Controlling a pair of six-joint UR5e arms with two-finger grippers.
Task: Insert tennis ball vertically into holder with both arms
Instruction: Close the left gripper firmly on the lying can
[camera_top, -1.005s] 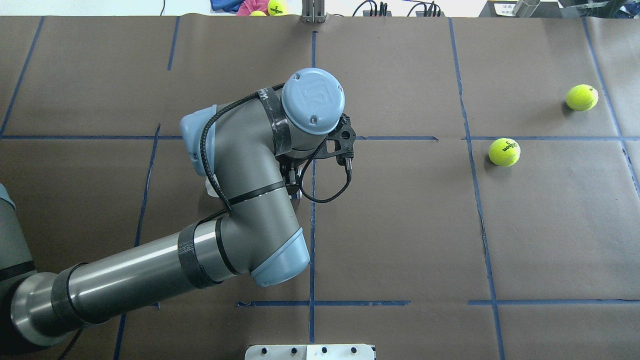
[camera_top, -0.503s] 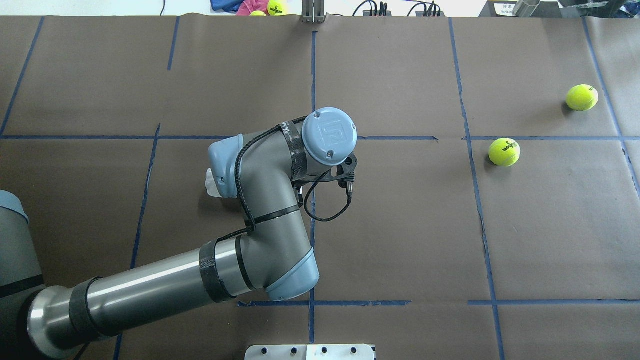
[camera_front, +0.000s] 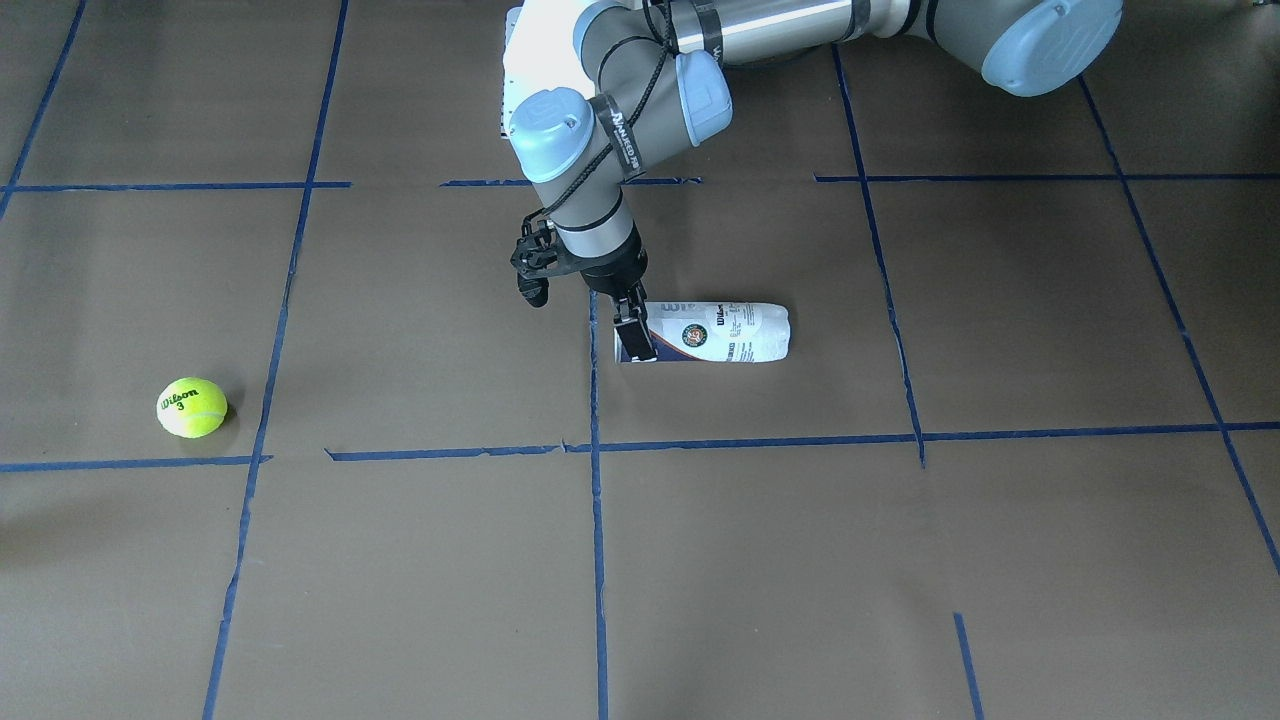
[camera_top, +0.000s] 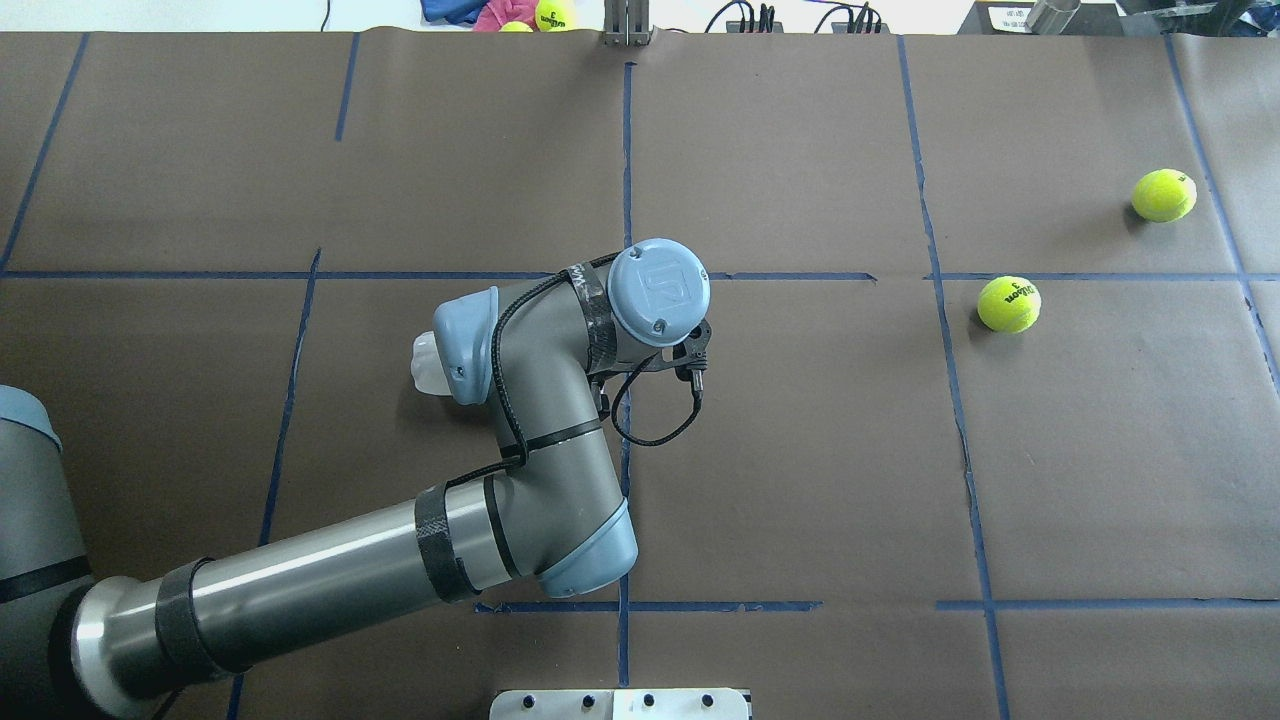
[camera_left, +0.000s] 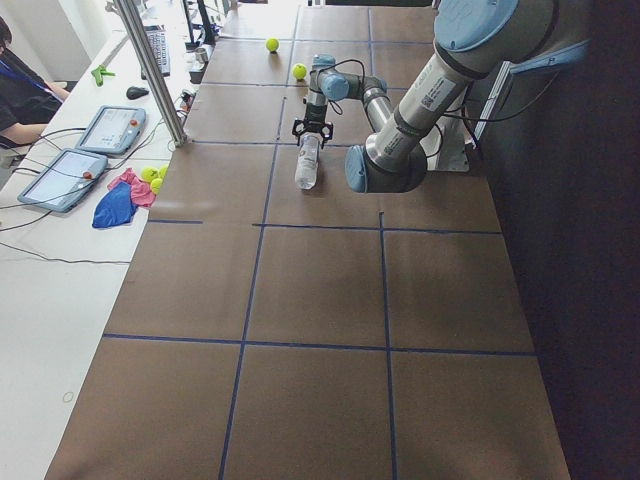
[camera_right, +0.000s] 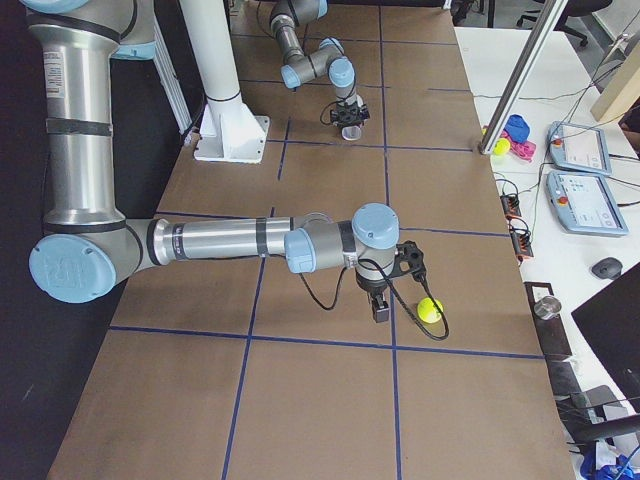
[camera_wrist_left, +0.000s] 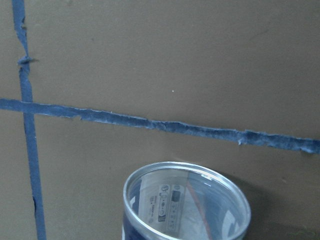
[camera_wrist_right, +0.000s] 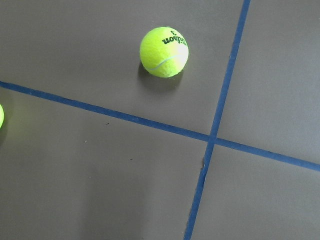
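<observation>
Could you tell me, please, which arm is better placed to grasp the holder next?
The left arm: its jaws stand at the open end of the holder, which lies on its side. The right arm hangs far off, near a tennis ball.

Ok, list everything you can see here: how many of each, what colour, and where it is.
Tennis balls: two, yellow-green, on the table at the robot's right, apart from each other.
Holder: one, clear with a white and navy label, lying on its side near the table's middle.
Table: one, brown cover with a blue tape grid.
Spare balls: at least two, yellow-green, on the white side bench by the cloths.
Cloths: two, blue and pink, same bench.
Tablets: two, grey, same bench.
Left arm: one, grey with light-blue caps, over the holder.
Left gripper: one, black, at the holder's open end.
Right arm: one, same colours.
Right gripper: one, black, beside a tennis ball.
</observation>
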